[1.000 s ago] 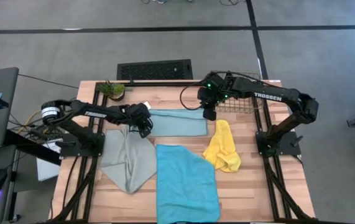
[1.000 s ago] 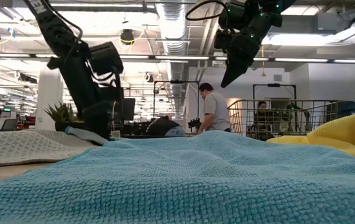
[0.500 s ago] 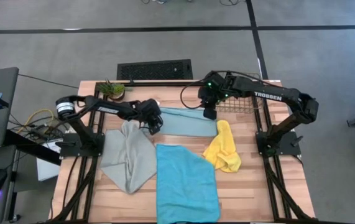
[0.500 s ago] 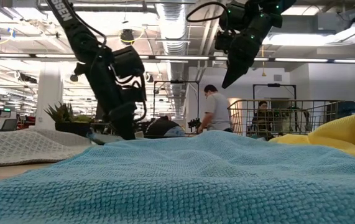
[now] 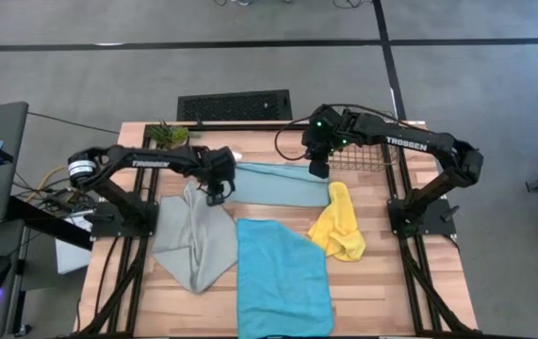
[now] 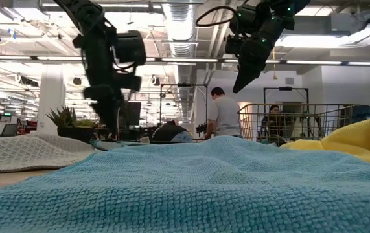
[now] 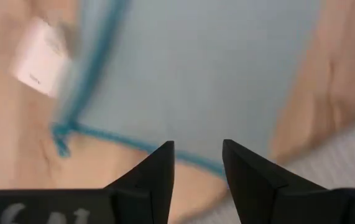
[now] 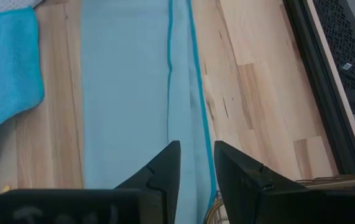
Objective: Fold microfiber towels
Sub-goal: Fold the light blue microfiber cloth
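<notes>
The pale blue towel point(image 5: 283, 184) lies folded into a long strip at the table's far middle, and also shows in the left wrist view point(image 7: 196, 68) and the right wrist view point(image 8: 133, 93). The cyan-blue towel point(image 5: 283, 273) lies spread at the near middle. The grey-green towel point(image 5: 193, 240) lies rumpled at the left and the yellow towel point(image 5: 336, 224) bunched at the right. My left gripper point(image 7: 196, 152) hangs open and empty above the strip's left end point(image 5: 217, 191). My right gripper point(image 8: 196, 152) hovers above its right end point(image 5: 317, 169), narrowly open and empty.
A wire mesh basket point(image 5: 367, 155) stands at the far right, just behind my right gripper. A small potted plant point(image 5: 170, 137) sits at the far left corner. Bare wood shows at the near right point(image 5: 391, 282). People stand in the room beyond the table point(image 6: 223, 116).
My left gripper first went low along the table toward its right edge, and the pale blue towel slid right with it. The gripper has then risen and gone back left, clear of the towel. My right gripper has kept still.
</notes>
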